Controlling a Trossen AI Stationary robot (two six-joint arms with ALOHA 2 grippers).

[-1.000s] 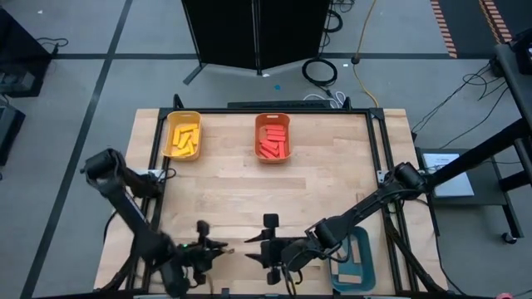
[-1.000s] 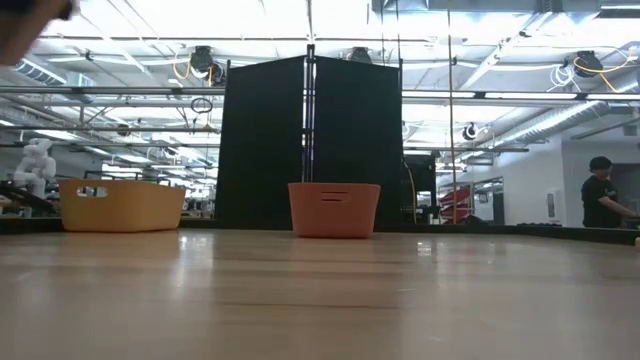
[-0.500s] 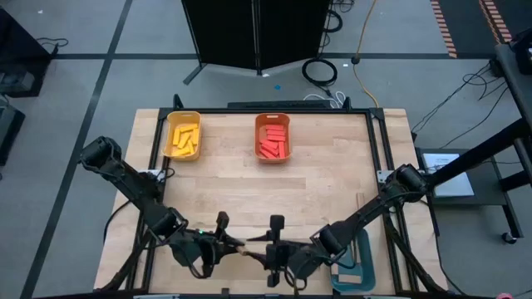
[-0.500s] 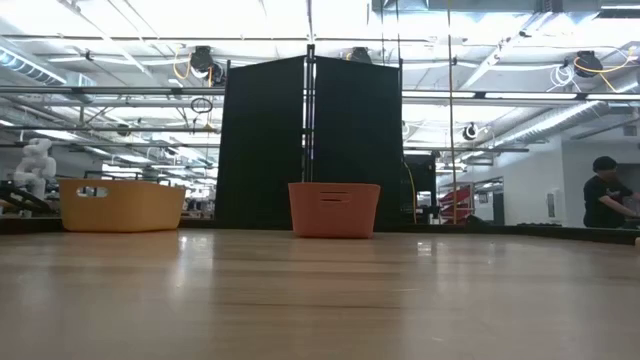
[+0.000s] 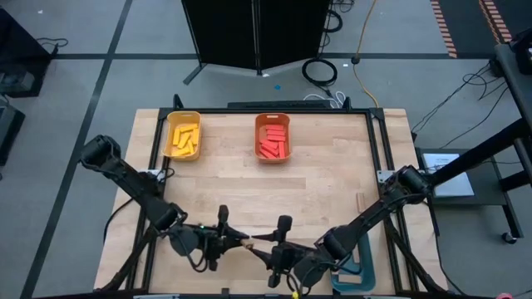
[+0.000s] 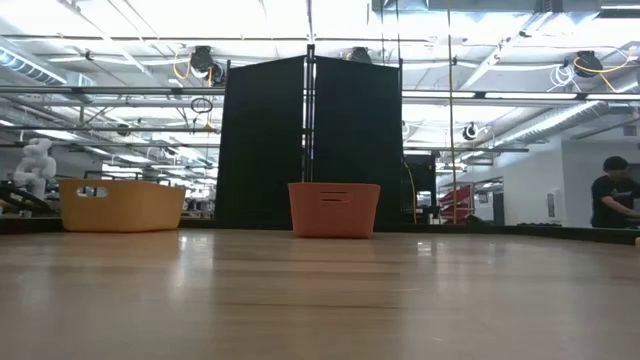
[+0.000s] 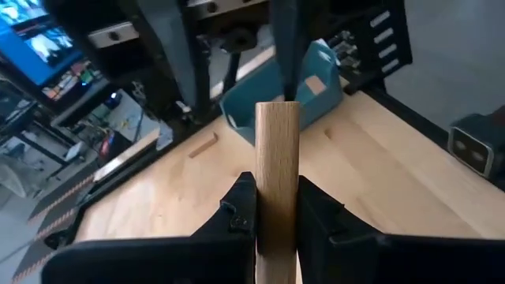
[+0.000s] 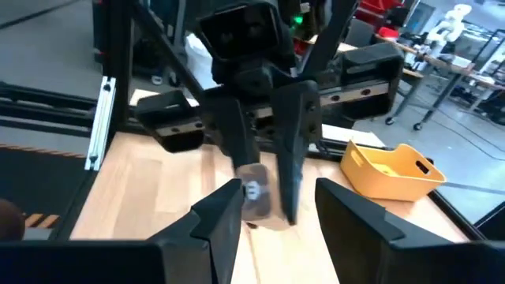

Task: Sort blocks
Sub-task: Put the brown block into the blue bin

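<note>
Sorting looks nearly finished: yellow bin [image 5: 184, 135] and orange bin [image 5: 273, 137] at upper frame are filled, while left gripper [image 7: 272, 207] clamps a tan block [image 7: 277, 177] toward right gripper's [image 8: 276, 207] parted jaws, bottom centre.

Bright ceiling lights [image 6: 300, 15] glare; wrist foregrounds blurred, perhaps motion.

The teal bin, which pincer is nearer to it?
Right. The right pincer is high up, well left of the teal bin; the left pincer, gripping a tan block, is farther away.
</note>
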